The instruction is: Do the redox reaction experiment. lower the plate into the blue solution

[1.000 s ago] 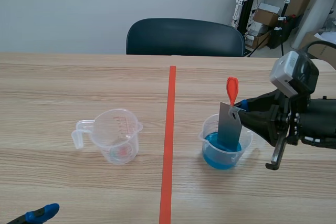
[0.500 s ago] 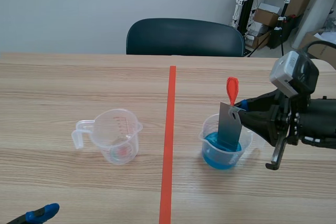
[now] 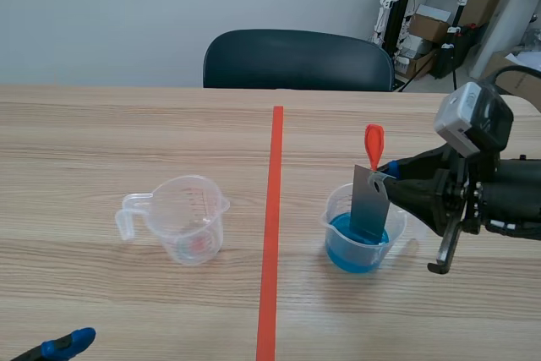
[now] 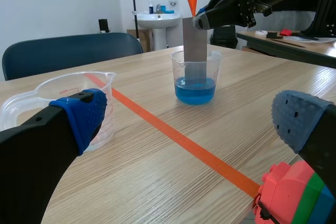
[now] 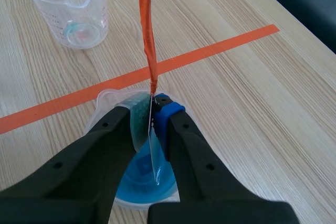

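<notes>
- The right gripper (image 3: 385, 172) comes in from the right side of the table (image 3: 101, 141) and is pinched on a thin grey metal plate (image 3: 369, 205), near the plate's top edge.
- The plate hangs upright from the fingertips, directly under them. An orange-red strip (image 3: 373, 145) sticks up from its top edge, above the gripper.
- The plate's lower part is inside a clear plastic cup (image 3: 397, 226) of blue solution (image 3: 342, 247). Its bottom edge reaches the liquid; how deep it sits cannot be told.
- The cup stands just right of the orange-red tape line (image 3: 272, 234), below the right gripper's tips.
- An empty clear measuring cup (image 3: 190, 217) with a handle stands left of the tape line, well apart from the plate.
- The left gripper (image 4: 191, 119) sits low at the near left with its blue-padded fingers spread wide, holding nothing.
- A dark chair (image 3: 296, 58) stands behind the table.
</notes>
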Controlling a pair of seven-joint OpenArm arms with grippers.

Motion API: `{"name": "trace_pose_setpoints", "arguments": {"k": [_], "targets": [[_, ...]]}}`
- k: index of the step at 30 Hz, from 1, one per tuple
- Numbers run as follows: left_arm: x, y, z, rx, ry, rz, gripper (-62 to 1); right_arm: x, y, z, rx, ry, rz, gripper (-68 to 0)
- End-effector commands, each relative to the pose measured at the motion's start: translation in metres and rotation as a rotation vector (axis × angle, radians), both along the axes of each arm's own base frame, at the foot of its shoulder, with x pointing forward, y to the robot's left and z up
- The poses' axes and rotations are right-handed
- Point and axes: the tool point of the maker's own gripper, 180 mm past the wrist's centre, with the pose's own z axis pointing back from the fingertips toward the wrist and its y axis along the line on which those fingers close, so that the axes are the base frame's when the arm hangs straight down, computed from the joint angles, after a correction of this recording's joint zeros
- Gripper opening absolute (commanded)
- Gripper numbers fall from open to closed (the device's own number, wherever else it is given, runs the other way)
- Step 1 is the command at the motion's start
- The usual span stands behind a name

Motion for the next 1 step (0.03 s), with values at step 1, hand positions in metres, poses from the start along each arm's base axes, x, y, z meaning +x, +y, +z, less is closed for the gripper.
{"name": "trace_pose_setpoints", "arguments": {"k": [1], "targets": [[-0.0004, -0.0021, 0.0057, -0.02, -0.018, 0.001, 1.4, 0.0095, -0.0048, 0.0124, 0.01, -0.037, -0.012, -67.1]]}}
